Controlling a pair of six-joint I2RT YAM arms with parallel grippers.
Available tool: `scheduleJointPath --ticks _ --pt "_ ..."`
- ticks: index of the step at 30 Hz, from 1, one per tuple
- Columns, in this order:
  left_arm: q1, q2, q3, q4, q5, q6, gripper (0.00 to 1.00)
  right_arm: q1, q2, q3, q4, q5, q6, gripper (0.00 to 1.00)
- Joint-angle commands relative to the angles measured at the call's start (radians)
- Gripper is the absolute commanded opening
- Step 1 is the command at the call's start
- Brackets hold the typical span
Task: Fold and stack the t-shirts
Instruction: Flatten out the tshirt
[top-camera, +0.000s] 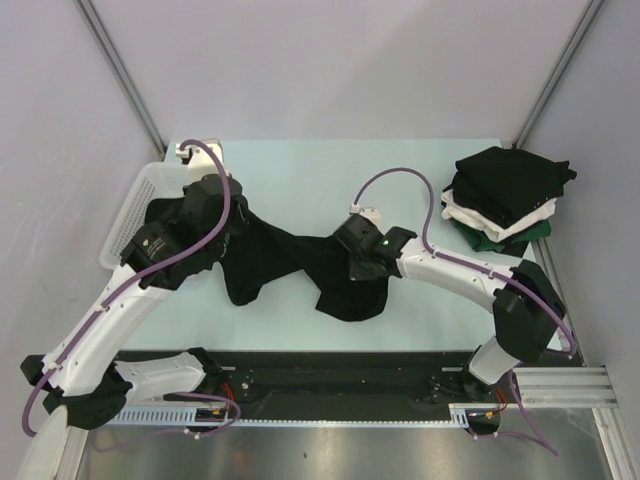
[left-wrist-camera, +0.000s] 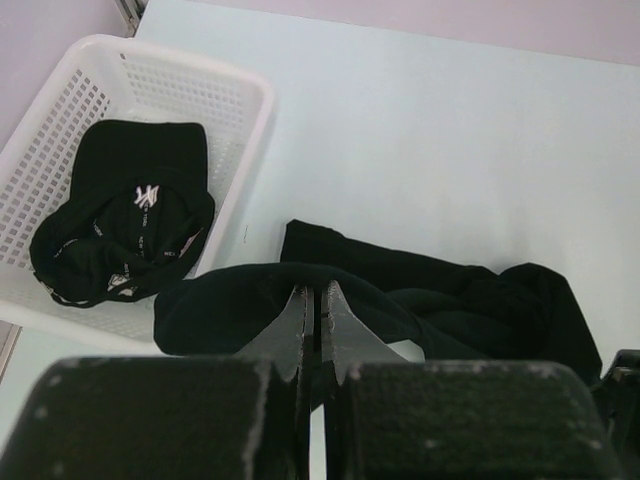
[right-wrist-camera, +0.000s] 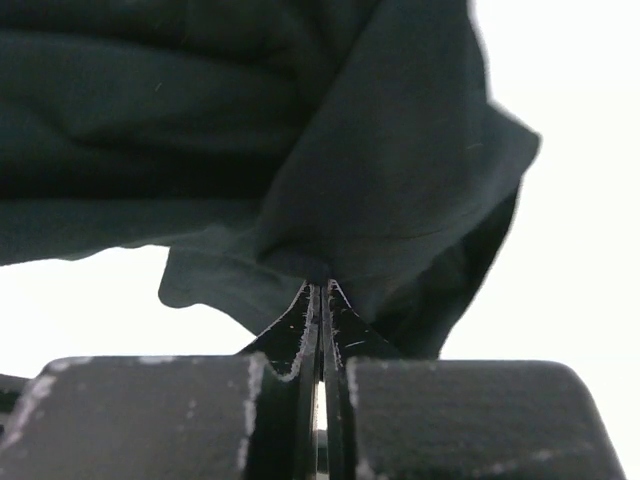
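Top external view: a black t-shirt is pinched at opposite sides by the left gripper and the right gripper, both clamped onto cloth.

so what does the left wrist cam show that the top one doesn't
Only the left wrist view: the inside of the white mesh basket, where a black cap with white lettering lies, and the left gripper pinched shut on a fold of the black t-shirt.
Only the top view: the stack of folded t-shirts at the far right of the table, black on top with white and green below, and the right arm reaching onto the shirt.
Both: the crumpled black t-shirt on the table, and the basket to its left.
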Motion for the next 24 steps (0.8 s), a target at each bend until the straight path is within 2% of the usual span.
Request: scheduleJointPath --ticks 1,6,13,20,24 --pt "0.007 -0.008 0.002 0.021 -0.012 -0.011 0.00 -0.035 -0.088 0.013 -0.019 0.071 -0.041 0.00" --pt "0.009 -0.009 -0.001 0.018 -0.024 -0.011 0.00 -0.102 -0.175 0.013 -0.053 0.148 -0.110 0.00" --pt "0.012 -0.015 0.008 0.021 -0.042 0.005 0.00 -0.264 -0.251 0.042 -0.090 0.237 -0.206 0.00" --pt "0.016 -0.017 0.028 0.012 -0.067 0.025 0.00 -0.341 -0.293 0.061 -0.115 0.363 -0.284 0.00" --pt "0.022 -0.022 0.034 0.004 -0.076 0.044 0.00 -0.381 -0.307 0.068 -0.075 0.436 -0.350 0.00"
